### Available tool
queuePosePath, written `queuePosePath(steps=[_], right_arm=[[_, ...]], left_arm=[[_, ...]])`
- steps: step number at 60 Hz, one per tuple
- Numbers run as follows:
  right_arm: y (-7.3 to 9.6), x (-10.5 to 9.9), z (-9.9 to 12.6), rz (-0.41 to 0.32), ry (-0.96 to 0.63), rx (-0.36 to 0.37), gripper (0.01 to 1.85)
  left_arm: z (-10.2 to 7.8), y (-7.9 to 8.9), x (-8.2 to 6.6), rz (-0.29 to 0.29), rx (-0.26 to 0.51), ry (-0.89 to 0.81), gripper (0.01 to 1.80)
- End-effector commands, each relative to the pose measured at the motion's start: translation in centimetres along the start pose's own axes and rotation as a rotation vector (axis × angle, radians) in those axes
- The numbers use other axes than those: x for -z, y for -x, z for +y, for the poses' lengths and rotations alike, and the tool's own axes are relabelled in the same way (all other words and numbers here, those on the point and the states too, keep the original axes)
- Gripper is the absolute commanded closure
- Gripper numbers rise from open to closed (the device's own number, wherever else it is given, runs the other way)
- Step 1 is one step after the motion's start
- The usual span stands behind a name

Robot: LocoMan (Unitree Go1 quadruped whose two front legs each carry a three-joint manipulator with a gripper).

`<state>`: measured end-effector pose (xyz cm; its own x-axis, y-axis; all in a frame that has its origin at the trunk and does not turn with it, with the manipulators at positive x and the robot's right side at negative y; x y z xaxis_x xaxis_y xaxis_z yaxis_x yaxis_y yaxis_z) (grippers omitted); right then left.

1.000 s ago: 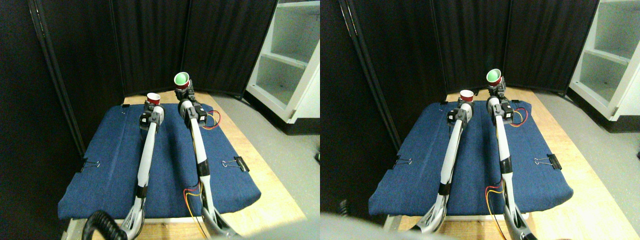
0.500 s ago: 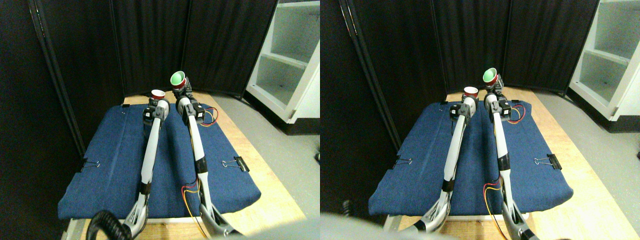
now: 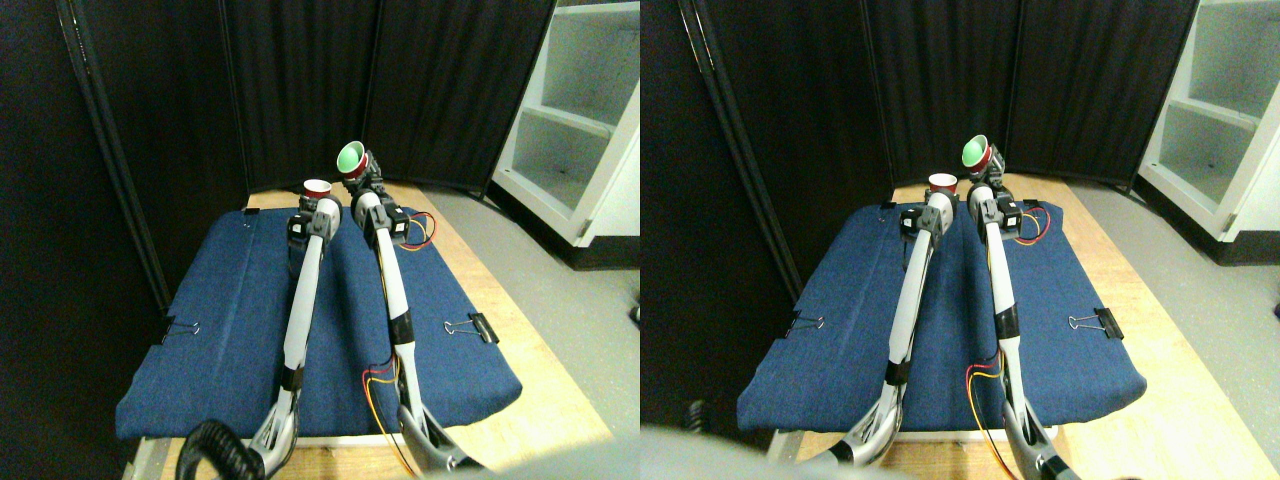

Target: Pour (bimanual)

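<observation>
Red cup with white rim (image 3: pixel 316 187) sits upright at left gripper (image 3: pixel 312 206), far end of blue cloth (image 3: pixel 220 330) covering wooden desk (image 3: pixel 545 400). Second red cup, green inside (image 3: pixel 351 156), at right gripper (image 3: pixel 362 180), raised, tilted with mouth toward 10 o'clock, rim just beside and above first cup at its 2 o'clock. Each gripper seems pinching its cup; jaw stance too small, cannot tell. Black binder clip (image 3: pixel 478 327) on cloth edge at 3 o'clock.
</observation>
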<state>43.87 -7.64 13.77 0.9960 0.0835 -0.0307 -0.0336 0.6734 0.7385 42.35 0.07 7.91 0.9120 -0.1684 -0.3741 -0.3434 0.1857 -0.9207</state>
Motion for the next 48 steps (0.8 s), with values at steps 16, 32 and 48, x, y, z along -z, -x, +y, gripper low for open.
queuePosePath(steps=[16, 32, 48], right_arm=[[0.14, -0.41, 1.32, -0.012, 0.086, -0.026, 1.53], [0.33, -0.15, 1.32, 0.007, 0.142, -0.04, 1.53], [0.49, 0.14, 1.41, 0.02, 0.201, -0.07, 1.53]], left_arm=[[-0.54, 0.08, 0.68, 0.006, 0.034, -0.004, 1.48], [-0.52, 0.16, 0.79, 0.012, 0.03, -0.008, 1.48], [-0.61, 0.36, 1.06, 0.005, 0.024, 0.004, 1.48]])
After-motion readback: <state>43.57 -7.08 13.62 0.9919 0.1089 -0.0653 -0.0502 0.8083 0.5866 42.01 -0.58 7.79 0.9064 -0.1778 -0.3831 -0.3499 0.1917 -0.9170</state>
